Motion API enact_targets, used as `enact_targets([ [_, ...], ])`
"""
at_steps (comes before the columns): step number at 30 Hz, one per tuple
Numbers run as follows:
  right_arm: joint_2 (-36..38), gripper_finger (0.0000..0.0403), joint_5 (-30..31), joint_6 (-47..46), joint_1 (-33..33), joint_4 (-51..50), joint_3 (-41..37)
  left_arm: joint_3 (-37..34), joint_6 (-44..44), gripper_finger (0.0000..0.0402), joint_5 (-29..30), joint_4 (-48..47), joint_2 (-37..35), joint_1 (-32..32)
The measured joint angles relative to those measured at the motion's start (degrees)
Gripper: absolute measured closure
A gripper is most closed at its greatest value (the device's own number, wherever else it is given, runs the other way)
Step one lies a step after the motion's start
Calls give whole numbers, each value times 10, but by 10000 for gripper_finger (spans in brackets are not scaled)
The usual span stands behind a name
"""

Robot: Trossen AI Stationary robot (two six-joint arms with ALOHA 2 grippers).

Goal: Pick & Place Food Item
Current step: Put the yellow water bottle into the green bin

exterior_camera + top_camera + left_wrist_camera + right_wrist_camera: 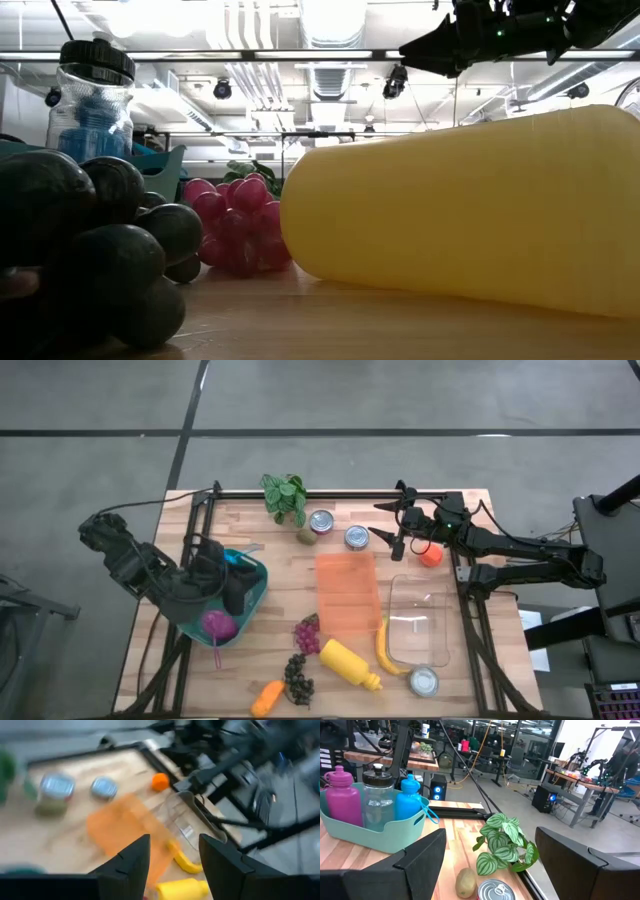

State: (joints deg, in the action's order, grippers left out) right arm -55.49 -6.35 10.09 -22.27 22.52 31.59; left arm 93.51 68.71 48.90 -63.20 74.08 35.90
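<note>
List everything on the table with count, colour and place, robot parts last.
Basket: one, teal, table's left side.
Bottles: three, magenta, clear, blue, standing in the basket.
Plant: one, green, far edge.
Kiwi: one, brown, below the plant.
Cans: two silver by the kiwi; a third near the front edge.
Orange: one, far right.
Orange board: one, centre.
Clear container: one, right of the board.
Banana: one, yellow, beside the container.
Yellow bottle: one, lying near the front.
Grapes: red bunch, dark bunch, front.
Carrot: one, orange, front edge.
Left gripper: over the basket, jaws apart.
Right gripper: above the cans, jaws open.
</note>
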Motion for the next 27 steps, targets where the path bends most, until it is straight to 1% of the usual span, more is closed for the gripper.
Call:
enact_targets([
  [2,0,97,0,0,0,0,0,0,-91,229,-6,40,1,0],
  [3,0,97,0,0,0,0,0,0,-122,229,-15,54,2,0],
  [9,0,97,0,0,0,0,0,-1,-265,229,-70,114,33,0],
  [15,0,97,0,0,0,0,0,-1,-424,229,-115,209,71,2],
  [17,0,97,0,0,0,0,0,-1,-445,229,-120,231,87,3],
  [20,0,97,0,0,0,0,0,-1,-447,229,-120,234,109,3],
  [21,0,97,0,0,0,0,0,-1,-445,229,-112,235,112,3],
  [24,0,97,0,0,0,0,0,2,-431,229,-61,259,102,12],
  [27,0,97,0,0,0,0,0,2,-435,229,-11,291,81,31],
])
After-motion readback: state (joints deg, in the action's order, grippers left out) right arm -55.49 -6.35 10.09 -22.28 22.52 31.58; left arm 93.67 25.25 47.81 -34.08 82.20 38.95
